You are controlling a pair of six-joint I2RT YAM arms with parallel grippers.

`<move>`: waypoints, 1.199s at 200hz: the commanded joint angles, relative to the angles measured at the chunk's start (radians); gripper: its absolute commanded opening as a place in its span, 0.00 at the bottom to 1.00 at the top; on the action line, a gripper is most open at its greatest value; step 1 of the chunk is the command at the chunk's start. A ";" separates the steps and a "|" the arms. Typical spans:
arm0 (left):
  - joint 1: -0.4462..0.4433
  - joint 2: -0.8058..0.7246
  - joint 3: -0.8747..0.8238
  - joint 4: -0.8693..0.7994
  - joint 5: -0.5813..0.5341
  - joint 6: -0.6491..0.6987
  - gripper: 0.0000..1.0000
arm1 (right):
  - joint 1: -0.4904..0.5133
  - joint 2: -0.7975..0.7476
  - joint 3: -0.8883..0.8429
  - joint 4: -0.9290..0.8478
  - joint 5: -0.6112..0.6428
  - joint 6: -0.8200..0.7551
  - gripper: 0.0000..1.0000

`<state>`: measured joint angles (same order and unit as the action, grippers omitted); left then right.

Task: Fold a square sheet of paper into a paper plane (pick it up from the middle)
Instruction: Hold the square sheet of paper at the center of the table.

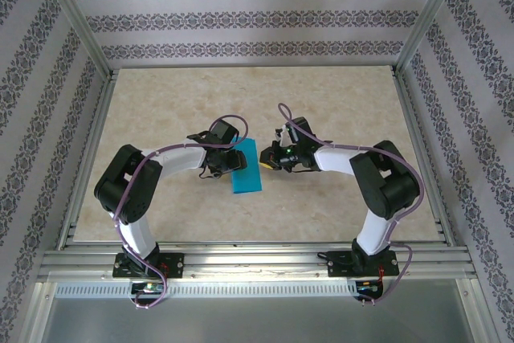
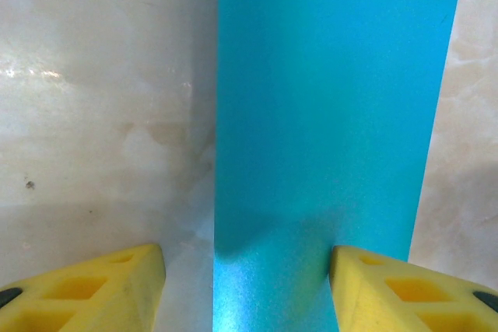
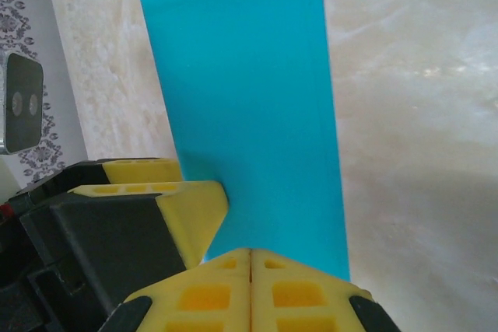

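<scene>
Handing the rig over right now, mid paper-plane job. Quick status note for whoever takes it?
Left gripper: open, holding nothing. Its fingers straddle one long edge of the sheet of paper, one over bare table and one over the paper.
Right gripper: fingers shut at the sheet's edge, close beside the left gripper. Can't tell if paper is pinched.
Paper: at table centre between the two grippers. It's a long narrow strip, so apparently folded in half.
Done: seemingly the first fold.
Left: nose and wing folds. No dart shape yet.
</scene>
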<state>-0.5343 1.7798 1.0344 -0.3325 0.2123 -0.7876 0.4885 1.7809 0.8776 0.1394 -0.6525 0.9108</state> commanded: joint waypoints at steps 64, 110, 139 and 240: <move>0.013 0.041 -0.033 0.017 0.030 0.025 0.60 | 0.023 0.065 0.102 -0.059 -0.009 -0.007 0.06; 0.013 0.038 -0.022 0.006 0.033 0.029 0.61 | 0.050 0.096 0.153 -0.170 0.082 -0.048 0.03; 0.013 0.033 -0.019 0.006 0.031 0.037 0.61 | 0.051 0.127 0.181 -0.220 0.108 -0.063 0.02; 0.014 0.032 -0.010 0.021 0.074 0.028 0.61 | 0.077 0.199 0.228 -0.416 0.168 -0.192 0.01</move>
<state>-0.5270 1.7813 1.0321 -0.3298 0.2356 -0.7662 0.5468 1.9594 1.1011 -0.1490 -0.5549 0.7879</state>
